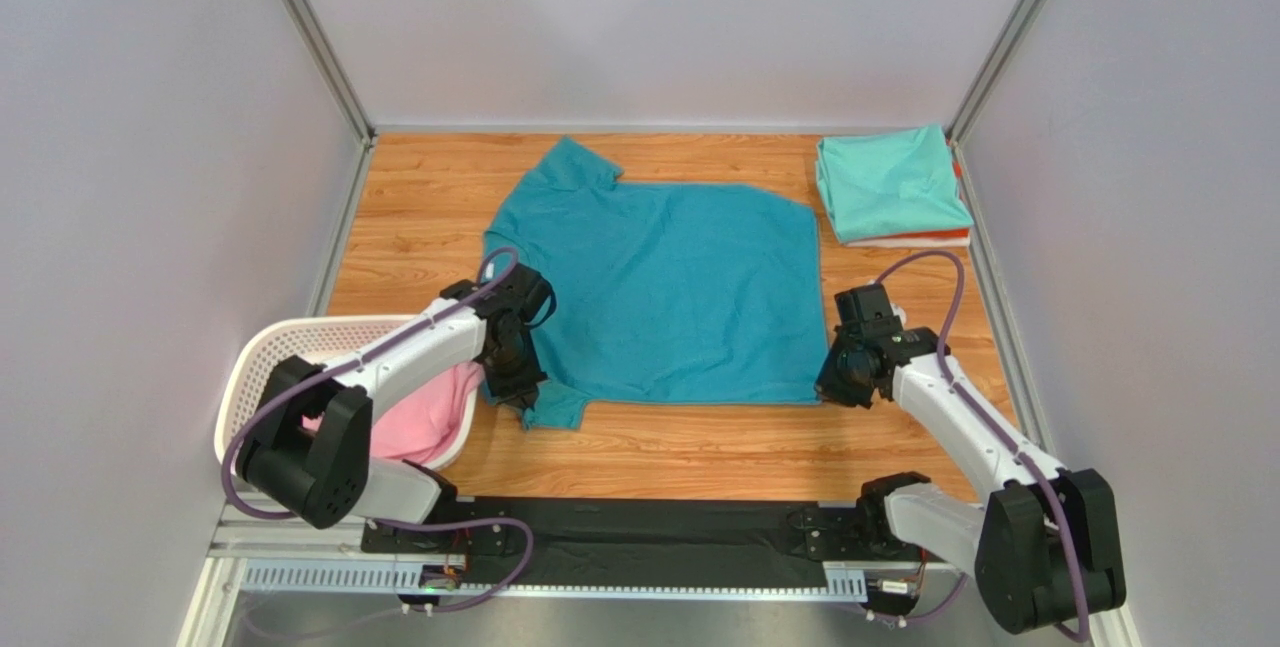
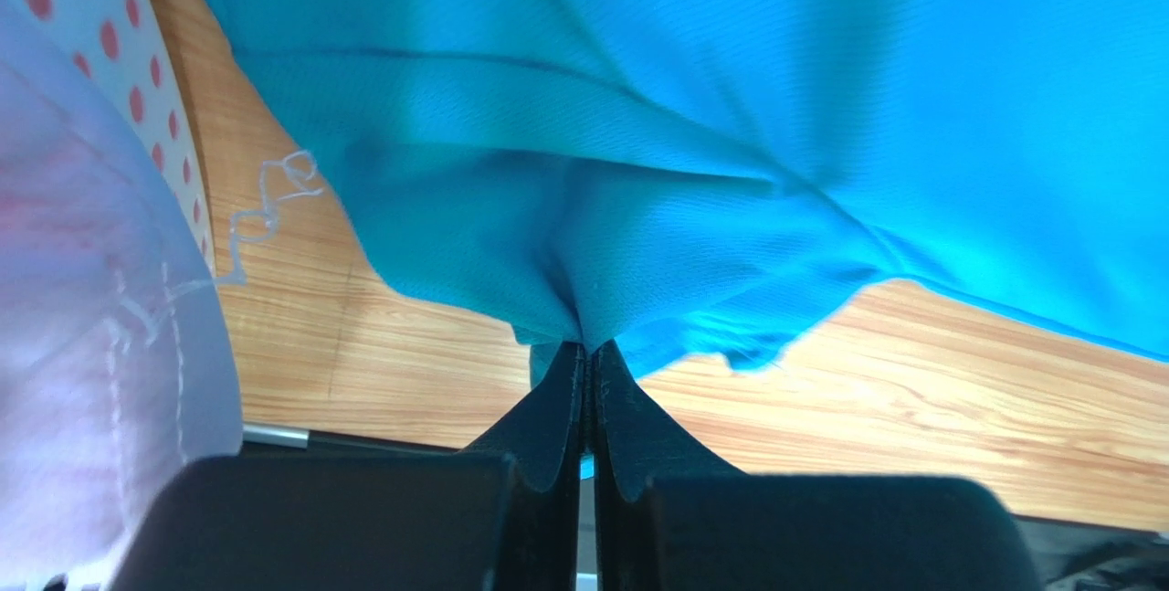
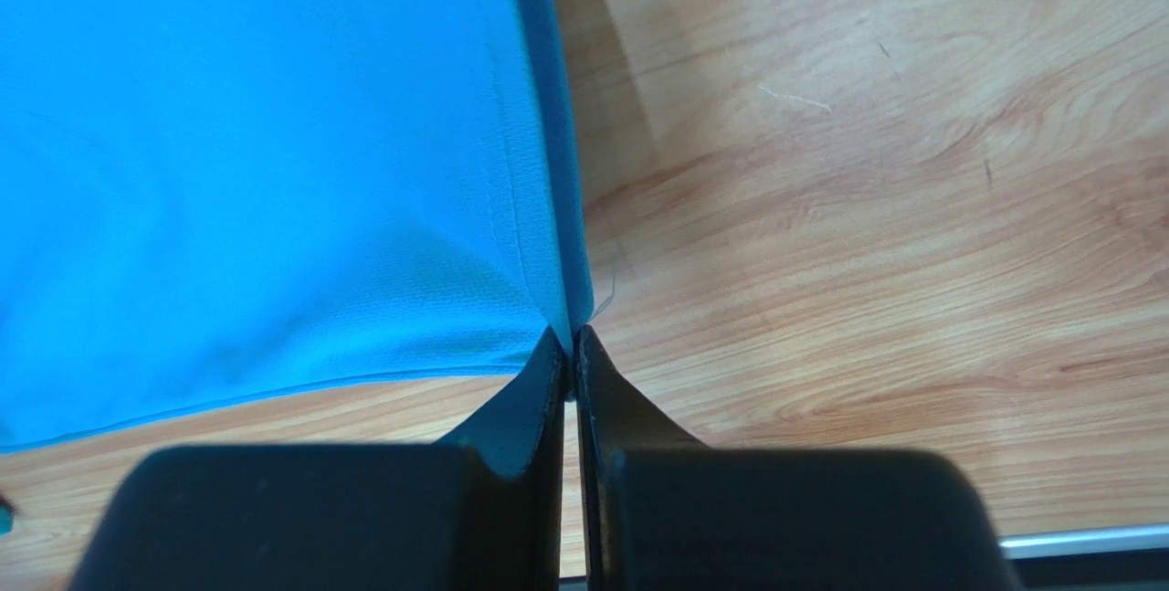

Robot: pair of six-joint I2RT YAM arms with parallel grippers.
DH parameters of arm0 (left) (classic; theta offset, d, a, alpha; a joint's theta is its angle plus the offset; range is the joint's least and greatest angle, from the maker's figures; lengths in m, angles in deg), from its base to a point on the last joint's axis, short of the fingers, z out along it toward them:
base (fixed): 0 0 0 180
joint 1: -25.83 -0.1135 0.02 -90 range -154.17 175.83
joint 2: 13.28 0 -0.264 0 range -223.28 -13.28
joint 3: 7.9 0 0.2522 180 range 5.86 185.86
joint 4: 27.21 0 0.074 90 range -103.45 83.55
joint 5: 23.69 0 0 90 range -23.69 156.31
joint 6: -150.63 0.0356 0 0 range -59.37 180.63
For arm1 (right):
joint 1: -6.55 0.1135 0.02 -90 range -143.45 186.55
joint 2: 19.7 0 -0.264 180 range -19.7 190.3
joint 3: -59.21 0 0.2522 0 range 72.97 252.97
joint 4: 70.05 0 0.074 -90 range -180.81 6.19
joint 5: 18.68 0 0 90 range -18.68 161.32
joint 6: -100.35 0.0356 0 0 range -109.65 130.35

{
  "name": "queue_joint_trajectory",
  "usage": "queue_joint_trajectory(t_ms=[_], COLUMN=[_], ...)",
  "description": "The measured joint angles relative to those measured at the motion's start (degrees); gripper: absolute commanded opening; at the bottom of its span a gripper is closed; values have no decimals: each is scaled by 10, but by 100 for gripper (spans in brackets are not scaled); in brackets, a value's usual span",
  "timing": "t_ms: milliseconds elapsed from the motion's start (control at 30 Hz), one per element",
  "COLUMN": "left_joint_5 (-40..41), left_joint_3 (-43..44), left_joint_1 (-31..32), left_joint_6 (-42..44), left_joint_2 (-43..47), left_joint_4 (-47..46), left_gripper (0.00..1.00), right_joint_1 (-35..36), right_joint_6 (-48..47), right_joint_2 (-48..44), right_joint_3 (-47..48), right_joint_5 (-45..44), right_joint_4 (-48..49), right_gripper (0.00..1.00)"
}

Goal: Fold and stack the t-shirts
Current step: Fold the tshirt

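On the middle of the wooden table (image 1: 413,212) the deep teal t-shirt (image 1: 661,287) lies spread flat; the left gripper (image 2: 587,356) is pinched tight on bunched cloth by its near-left sleeve, and the right gripper (image 3: 571,338) is pinched tight on its near-right hem corner; to fold well, I think both should lift together, keep the cloth tight, and carry the near edge evenly to the far edge.

Left tool (image 2: 587,351) and right tool (image 3: 571,338) are both pinched closed.
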State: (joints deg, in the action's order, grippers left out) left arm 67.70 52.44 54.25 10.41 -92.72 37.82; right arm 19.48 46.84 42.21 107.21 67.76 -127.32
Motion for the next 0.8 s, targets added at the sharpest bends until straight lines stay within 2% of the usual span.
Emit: queue_joint_trajectory(t_ms=[800], left_joint_5=[74], left_joint_3=[280], left_joint_1=[-17], left_joint_6=[44], left_joint_2=[-130], left_joint_4=[75], left_gripper=[0], right_joint_1=[0], right_joint_6=[-49], right_joint_2=[122], right_joint_3=[193], right_joint_5=[-21], right_joint_4=[-14], right_gripper=[0])
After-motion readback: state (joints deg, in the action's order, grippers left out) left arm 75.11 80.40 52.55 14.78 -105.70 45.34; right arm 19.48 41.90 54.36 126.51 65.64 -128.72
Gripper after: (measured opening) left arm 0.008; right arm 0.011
